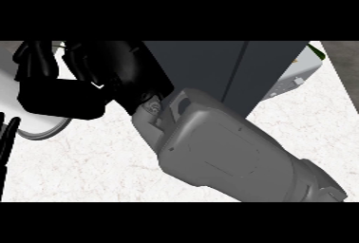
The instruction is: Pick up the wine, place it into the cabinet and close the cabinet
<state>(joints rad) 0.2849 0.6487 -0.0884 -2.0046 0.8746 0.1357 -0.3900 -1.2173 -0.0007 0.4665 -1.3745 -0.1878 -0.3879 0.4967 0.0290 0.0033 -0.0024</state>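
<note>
One robot hand near dark cabinet, grip unclear, bare counter at left.

Even, soft light falls on my desk, bright and glare-free at lower left; my hand at upper left reads nearly featureless black, casting little shadow.

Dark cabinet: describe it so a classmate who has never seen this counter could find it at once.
Start at the white marbled counter and follow the big grey forearm to the view's top middle. The cabinet stands there, a dark grey block with one vertical line down it. The box on its right is pale; the robot hand on its left is black.
</note>
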